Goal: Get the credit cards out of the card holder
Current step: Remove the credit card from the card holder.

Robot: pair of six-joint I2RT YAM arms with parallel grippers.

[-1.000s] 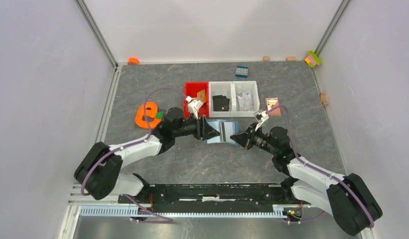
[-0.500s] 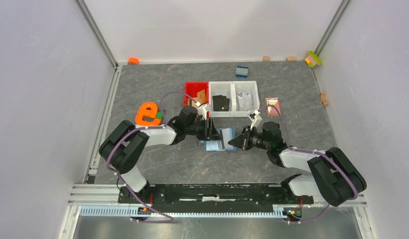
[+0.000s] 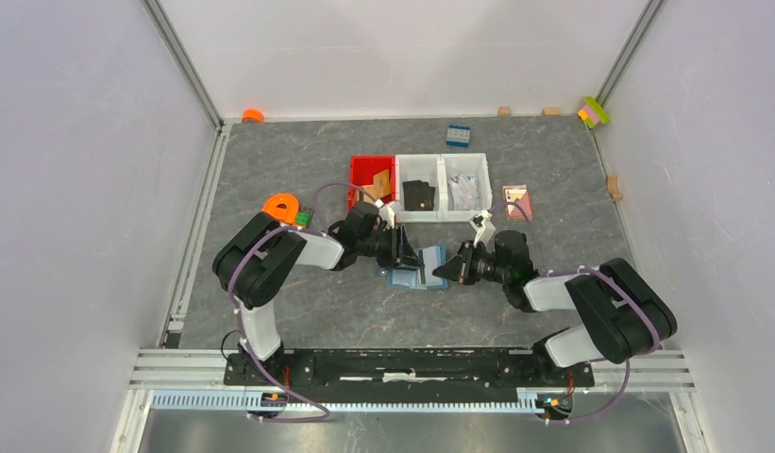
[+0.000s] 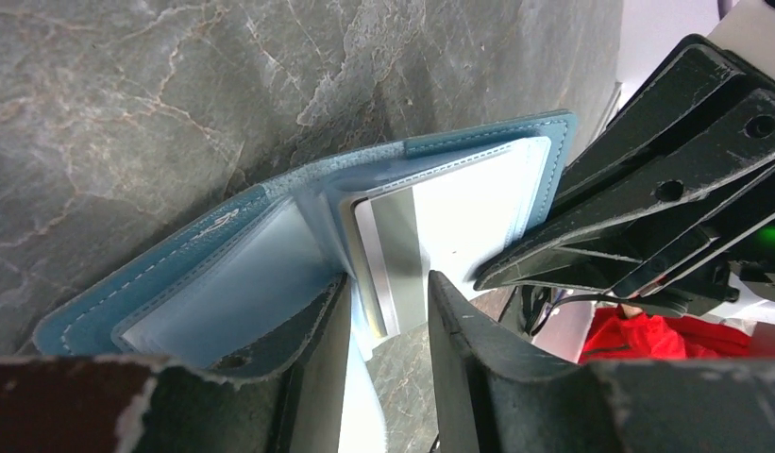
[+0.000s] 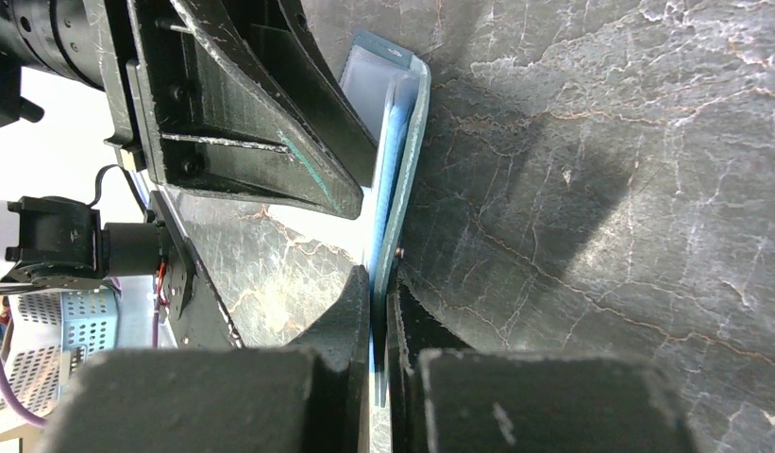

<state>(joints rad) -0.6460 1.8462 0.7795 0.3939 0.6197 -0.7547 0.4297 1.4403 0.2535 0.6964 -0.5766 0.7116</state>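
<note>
Extraction | right claw (image 5: 381,283) clamps card holder (image 4: 223,283) flap; left claw (image 4: 383,311) gapes astride silvery card (image 4: 393,236) | you pinch squarely, then pull straight out

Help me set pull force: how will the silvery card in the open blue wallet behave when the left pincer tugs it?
The card looks thin and flat: probably stiff, light. Its glossy face may slip in the left pincer. The soft wallet would likely drag along without the right pincer pinching its flap.
</note>
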